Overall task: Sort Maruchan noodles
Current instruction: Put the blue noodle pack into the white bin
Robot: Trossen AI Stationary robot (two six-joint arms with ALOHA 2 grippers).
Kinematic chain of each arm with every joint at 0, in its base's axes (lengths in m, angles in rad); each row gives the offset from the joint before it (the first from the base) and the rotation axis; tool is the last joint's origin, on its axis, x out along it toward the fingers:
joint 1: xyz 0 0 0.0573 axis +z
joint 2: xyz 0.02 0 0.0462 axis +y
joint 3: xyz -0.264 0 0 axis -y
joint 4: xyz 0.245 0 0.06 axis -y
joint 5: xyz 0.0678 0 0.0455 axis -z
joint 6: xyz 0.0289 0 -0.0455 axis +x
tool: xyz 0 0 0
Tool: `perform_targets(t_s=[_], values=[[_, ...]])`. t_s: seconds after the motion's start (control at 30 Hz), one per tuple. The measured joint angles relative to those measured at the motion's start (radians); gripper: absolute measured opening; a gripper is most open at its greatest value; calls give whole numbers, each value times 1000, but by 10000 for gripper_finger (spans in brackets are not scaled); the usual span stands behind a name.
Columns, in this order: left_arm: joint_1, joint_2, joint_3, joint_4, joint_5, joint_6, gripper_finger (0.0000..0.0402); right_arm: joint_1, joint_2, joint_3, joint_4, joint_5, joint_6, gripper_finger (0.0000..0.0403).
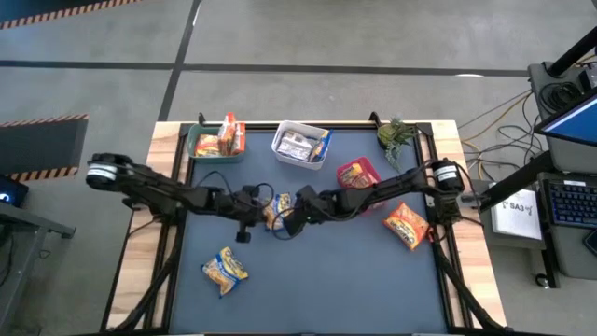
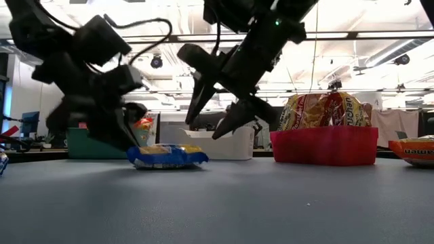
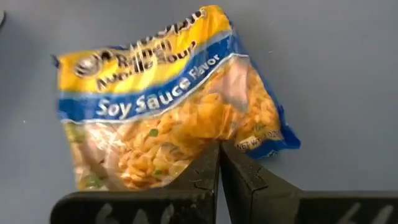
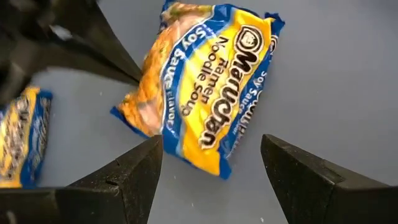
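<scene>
My two arms meet in the middle of the table (image 1: 308,280). Between them lies a blue and yellow Soy Sauce noodle packet (image 1: 277,211). It lies flat on the dark blue mat.

My left gripper (image 3: 219,163) is squeezed all the way shut. Its two fingers press together, and their tips sit right at the edge of the packet. I cannot tell if they pinch a bit of the wrapper or just touch it.

My right gripper (image 4: 211,158) is partly open. It holds nothing. It hangs just above the same packet, with one finger on each side of it and a gap between fingers and packet. From table height, its fingers point down and are up off the mat.

A second blue and yellow packet (image 1: 226,269) lies alone nearer the front left corner of the table. An orange packet (image 1: 407,225) lies near the right edge.

Three bins stand toward the back of the table. The green bin (image 1: 198,142) is nearest the back left corner and has orange packets (image 1: 224,138) standing in it. The white bin (image 1: 285,133) is in the middle with silver packets (image 1: 300,146) inside. The red bin (image 1: 371,172) is to its right, under my right arm, with red packets (image 1: 355,173) in it. A green leafy thing (image 1: 396,136) sits near the back right corner.
</scene>
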Motion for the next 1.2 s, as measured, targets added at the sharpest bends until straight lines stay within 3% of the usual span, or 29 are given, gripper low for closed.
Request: perform_targets(t_s=[0.27, 0.77, 1.2], values=[[4, 140, 6, 52, -29, 18, 0, -24, 3, -24, 40, -8, 33, 261], [11, 131, 4, 41, -24, 17, 0, -77, 5, -51, 112, -7, -65, 261], [12, 131, 3, 43, -28, 17, 0, -77, 101, -144, 420, -76, -86, 261]])
